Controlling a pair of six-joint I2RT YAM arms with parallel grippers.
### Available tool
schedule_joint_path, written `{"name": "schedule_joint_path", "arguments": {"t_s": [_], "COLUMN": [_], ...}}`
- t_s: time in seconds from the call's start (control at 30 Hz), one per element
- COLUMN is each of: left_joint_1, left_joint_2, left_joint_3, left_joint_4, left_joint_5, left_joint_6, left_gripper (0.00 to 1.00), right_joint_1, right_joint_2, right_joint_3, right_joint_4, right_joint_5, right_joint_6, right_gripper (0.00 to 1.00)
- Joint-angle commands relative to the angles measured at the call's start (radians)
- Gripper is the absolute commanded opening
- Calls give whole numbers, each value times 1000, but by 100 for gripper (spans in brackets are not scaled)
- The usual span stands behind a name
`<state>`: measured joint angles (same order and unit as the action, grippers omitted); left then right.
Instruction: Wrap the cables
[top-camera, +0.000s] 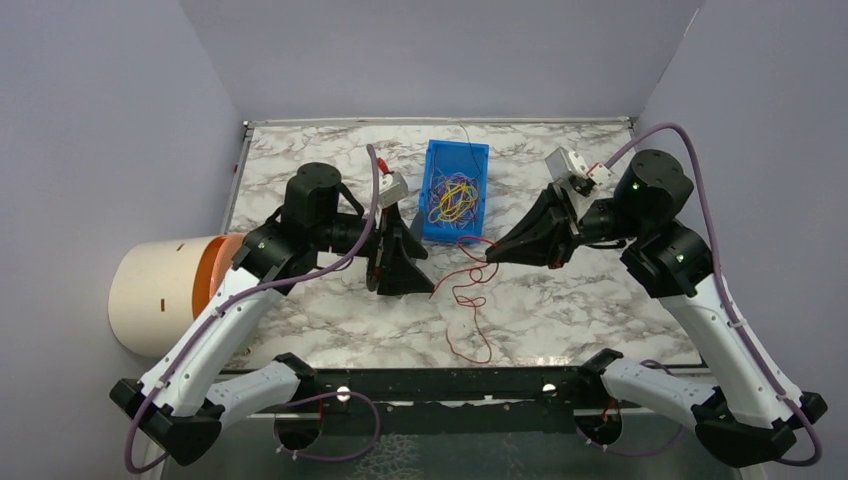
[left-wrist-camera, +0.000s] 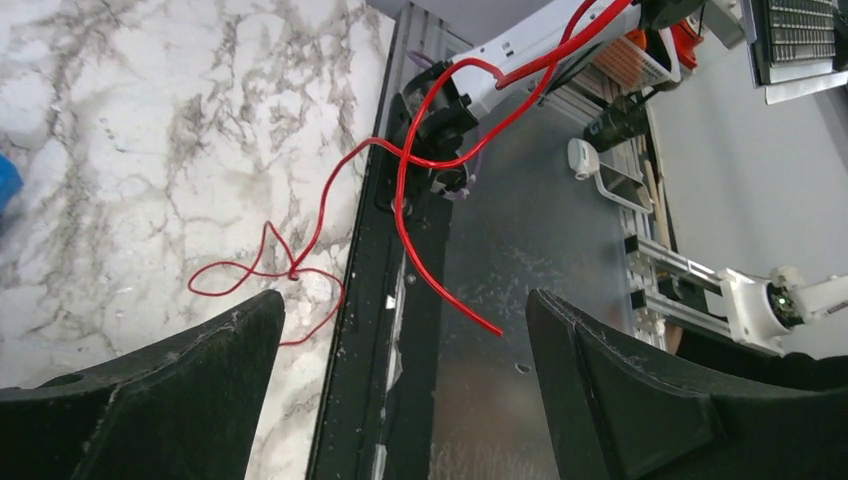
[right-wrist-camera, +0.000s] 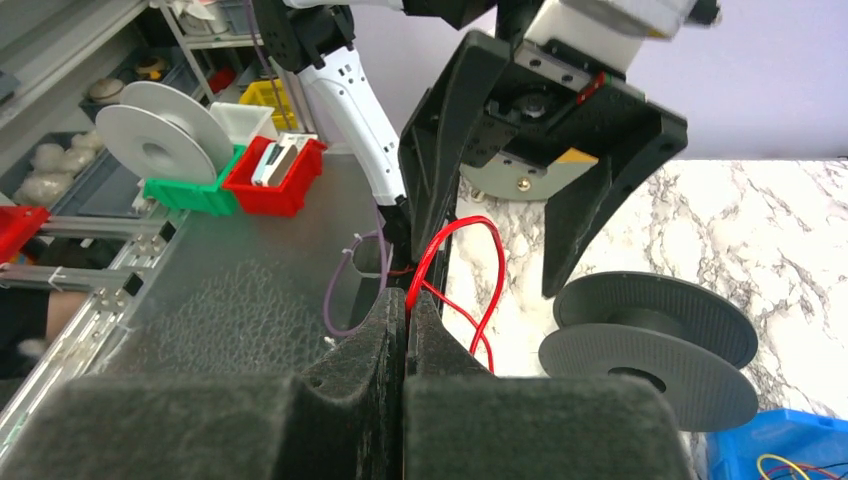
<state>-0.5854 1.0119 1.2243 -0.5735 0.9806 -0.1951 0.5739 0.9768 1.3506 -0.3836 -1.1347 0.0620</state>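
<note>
The cables (top-camera: 452, 198) are a tangle of yellow, purple and orange wires in a blue bin (top-camera: 431, 160). One red cable (top-camera: 460, 275) trails out across the marble towards the front edge. My right gripper (top-camera: 492, 256) is shut on this red cable (right-wrist-camera: 470, 220), and its jaws (right-wrist-camera: 405, 298) are pressed together around it. My left gripper (top-camera: 428, 273) is open and empty, left of the red cable. In the left wrist view its wide-apart jaws (left-wrist-camera: 405, 305) frame the red cable (left-wrist-camera: 400, 200), whose loose end hangs in the air above the marble.
A black spool (right-wrist-camera: 650, 340) lies on the marble under my left gripper (right-wrist-camera: 530, 130). A white and orange cylinder (top-camera: 165, 295) stands off the table's left side. The black front rail (top-camera: 450, 380) runs along the near edge. Walls close in the back and sides.
</note>
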Motion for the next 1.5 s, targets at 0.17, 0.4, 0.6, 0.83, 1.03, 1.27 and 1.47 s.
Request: {"name": "schedule_joint_path", "arguments": {"t_s": [0.17, 0.4, 0.6, 0.83, 1.03, 1.27, 1.47], "left_joint_1": [-122, -151, -152, -153, -153, -153, -153], "left_joint_2": [78, 101, 109, 85, 51, 26, -4], "left_joint_3": [-40, -31, -29, -23, 28, 64, 110], "left_joint_4": [15, 14, 13, 9, -62, -60, -58], "left_joint_5": [-22, -61, -74, -139, -359, -574, -638], "left_joint_6": [17, 25, 32, 22, 38, 4, 17], "left_gripper": [85, 64, 13, 0, 0, 0, 0], "right_joint_1": [0, 1, 1, 1, 1, 1, 1], "right_joint_2": [45, 55, 29, -22, -100, -181, -208], "right_joint_3": [-15, -18, -41, -76, -133, -201, -259], "right_joint_4": [100, 86, 78, 42, 21, -30, -115], "right_joint_5": [-63, -53, -18, 69, 176, 196, 221], "right_joint_6": [7, -26, -40, -55, -29, -1, 12], "right_gripper": [1, 1, 1, 1, 4, 10, 34]}}
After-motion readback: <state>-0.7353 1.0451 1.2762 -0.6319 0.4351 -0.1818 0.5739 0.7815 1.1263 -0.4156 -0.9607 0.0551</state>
